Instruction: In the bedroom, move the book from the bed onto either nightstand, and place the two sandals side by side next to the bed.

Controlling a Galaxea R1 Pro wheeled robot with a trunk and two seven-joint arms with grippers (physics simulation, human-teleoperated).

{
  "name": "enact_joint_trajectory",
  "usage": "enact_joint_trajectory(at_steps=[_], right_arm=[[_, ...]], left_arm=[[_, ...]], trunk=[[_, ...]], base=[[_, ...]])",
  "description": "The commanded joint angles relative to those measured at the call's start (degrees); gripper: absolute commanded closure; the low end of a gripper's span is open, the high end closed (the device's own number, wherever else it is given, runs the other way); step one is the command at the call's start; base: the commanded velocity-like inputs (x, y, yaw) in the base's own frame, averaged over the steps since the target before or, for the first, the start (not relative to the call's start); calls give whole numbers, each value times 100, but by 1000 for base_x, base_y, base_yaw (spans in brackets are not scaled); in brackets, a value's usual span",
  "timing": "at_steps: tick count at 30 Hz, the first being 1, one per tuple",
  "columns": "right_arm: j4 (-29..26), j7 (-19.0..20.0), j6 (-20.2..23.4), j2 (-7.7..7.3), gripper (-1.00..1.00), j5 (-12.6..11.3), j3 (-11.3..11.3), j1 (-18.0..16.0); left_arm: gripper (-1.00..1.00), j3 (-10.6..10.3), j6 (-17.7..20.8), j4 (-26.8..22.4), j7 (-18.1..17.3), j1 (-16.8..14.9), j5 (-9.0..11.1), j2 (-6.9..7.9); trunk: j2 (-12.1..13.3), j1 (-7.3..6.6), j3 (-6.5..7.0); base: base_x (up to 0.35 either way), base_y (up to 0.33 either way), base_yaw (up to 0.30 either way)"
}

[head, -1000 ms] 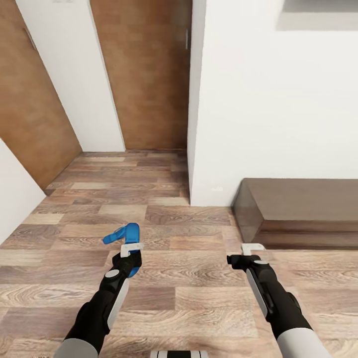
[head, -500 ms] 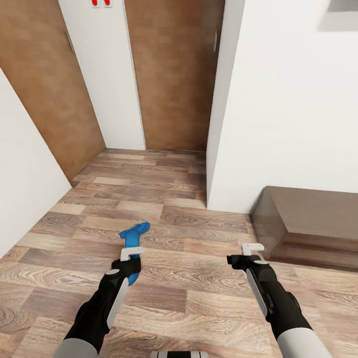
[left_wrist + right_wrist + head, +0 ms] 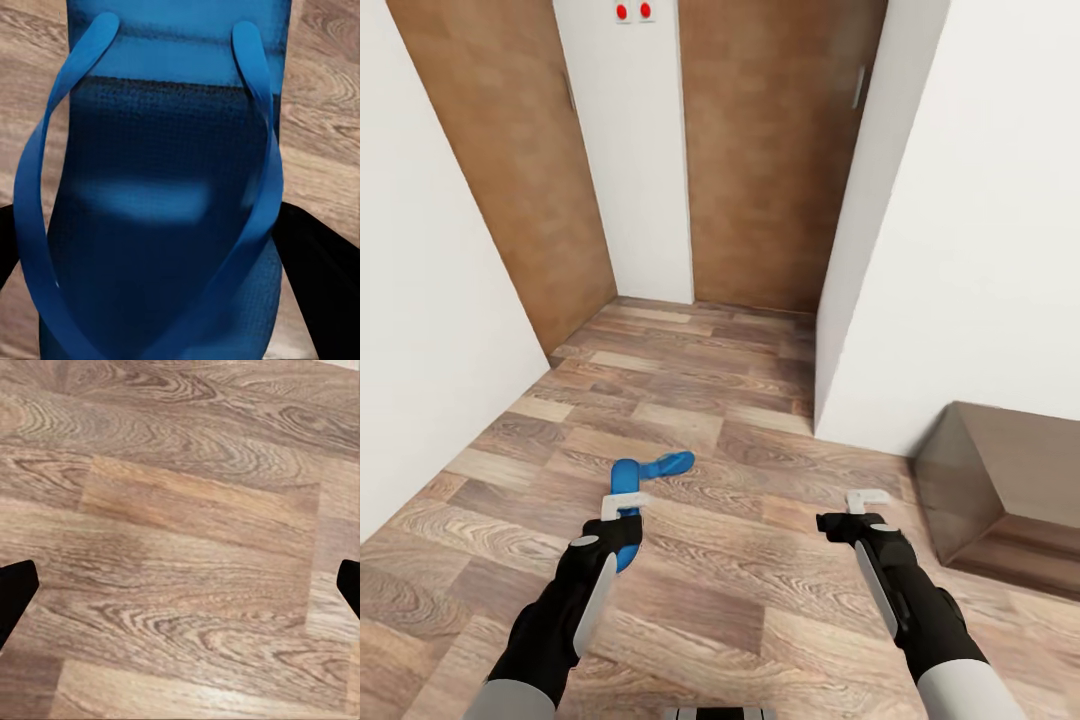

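Left gripper (image 3: 623, 507) is clamped on a blue sandal (image 3: 643, 478), held above the wood floor (image 3: 740, 560). Right gripper (image 3: 867, 503) has its fingers spread apart, nothing in them. A dark cabinet (image 3: 1000, 485) sits right of that gripper, and two brown doors (image 3: 775, 150) stand further back.

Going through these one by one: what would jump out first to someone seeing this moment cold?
The bright blue sandal stands out, gripped in the left tool above the wood-plank floor; the left wrist view shows its sole and straps close up. The right tool is open and holds nothing. Two red dots mark the white wall between two brown doors ahead.
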Motion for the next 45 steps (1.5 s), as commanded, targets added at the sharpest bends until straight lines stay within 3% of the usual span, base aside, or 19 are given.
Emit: enact_joint_trajectory(at_steps=[1,45], right_arm=[[-9,-13,33,-2,-100,4,3,0],[-1,-21,39,-2,-100,2,9,-8]], left_arm=[[100,-14,27,-6,40,-3,22,1],[100,-80,9,9,59,-1,-30,-17]], trunk=[[-2,2,-2],[-2,2,85]], base=[[316,-13,266],[317,-98,240]])
